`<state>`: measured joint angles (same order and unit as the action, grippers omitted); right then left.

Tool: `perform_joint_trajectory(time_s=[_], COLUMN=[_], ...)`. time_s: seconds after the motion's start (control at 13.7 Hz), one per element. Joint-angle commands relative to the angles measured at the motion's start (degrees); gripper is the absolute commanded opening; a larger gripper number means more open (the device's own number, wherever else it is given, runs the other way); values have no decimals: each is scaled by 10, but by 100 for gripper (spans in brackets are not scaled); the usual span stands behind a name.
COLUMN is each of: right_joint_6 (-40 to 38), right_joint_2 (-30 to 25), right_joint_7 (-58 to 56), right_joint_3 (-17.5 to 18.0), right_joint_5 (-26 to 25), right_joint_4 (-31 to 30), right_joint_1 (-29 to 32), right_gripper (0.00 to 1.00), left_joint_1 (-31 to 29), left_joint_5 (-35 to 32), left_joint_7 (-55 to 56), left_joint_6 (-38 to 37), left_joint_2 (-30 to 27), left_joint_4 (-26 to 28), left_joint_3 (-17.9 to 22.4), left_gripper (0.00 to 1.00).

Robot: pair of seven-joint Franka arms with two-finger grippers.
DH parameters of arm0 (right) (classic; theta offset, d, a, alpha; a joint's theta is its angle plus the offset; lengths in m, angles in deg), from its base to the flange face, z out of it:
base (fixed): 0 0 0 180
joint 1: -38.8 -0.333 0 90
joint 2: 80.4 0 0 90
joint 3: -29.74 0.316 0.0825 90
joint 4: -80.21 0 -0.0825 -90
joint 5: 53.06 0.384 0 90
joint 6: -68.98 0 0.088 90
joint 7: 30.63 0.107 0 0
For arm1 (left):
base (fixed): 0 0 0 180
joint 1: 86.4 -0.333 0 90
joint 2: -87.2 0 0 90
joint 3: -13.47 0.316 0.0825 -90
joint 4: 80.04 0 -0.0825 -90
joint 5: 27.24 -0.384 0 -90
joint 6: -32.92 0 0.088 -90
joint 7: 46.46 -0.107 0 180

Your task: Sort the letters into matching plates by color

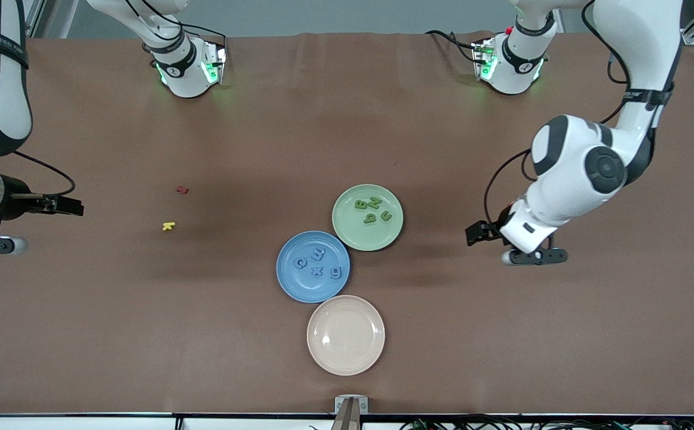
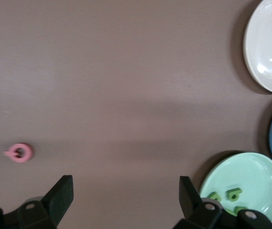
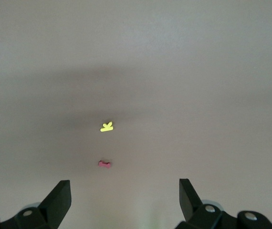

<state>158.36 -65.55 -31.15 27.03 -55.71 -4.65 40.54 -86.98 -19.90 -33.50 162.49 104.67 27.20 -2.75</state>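
Currently, you have four green letters (image 1: 373, 209) lying in the pale green plate (image 1: 347, 222) and four blue letters (image 1: 318, 264) lying in the blue plate (image 1: 292, 280). The two plates touch at their rims, the green one farther from the front camera and nearer the left arm's end of the desk (image 1: 347, 107). A cream plate (image 1: 346, 359) holds nothing and sits nearer the front camera, just beside the blue plate.

Your left gripper (image 1: 479, 232) hangs over bare desk toward the left arm's end, beside the green plate, with its jaws spread and holding nothing. Its wrist view shows a pink letter (image 2: 18, 153) on the desk.

Your right gripper (image 1: 63, 206) hangs over the right arm's end of the desk, jaws spread and holding nothing. A red letter (image 1: 182, 190) and a yellow letter (image 1: 169, 226) lie on the desk between it and the plates, the yellow one nearer the front camera.
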Motion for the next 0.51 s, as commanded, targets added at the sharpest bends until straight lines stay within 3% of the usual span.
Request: perform_joint_trajectory(time_s=[0.0,0.44], right_joint_6=[-24,-71], right_joint_2=[-14,-14], right_joint_7=[-20,-30], right_joint_3=[12,18], right_joint_5=[-8,19], right_joint_4=[20,49], right_joint_1=[22,32], right_gripper=[100,100], left_joint_1=[1,-4], left_joint_5=[22,18], left_joint_7=[-63,-125], left_joint_6=[-19,-34], left_joint_2=[-37,-80], left_joint_4=[13,-3], left_joint_3=[41,102], left_gripper=[97,99])
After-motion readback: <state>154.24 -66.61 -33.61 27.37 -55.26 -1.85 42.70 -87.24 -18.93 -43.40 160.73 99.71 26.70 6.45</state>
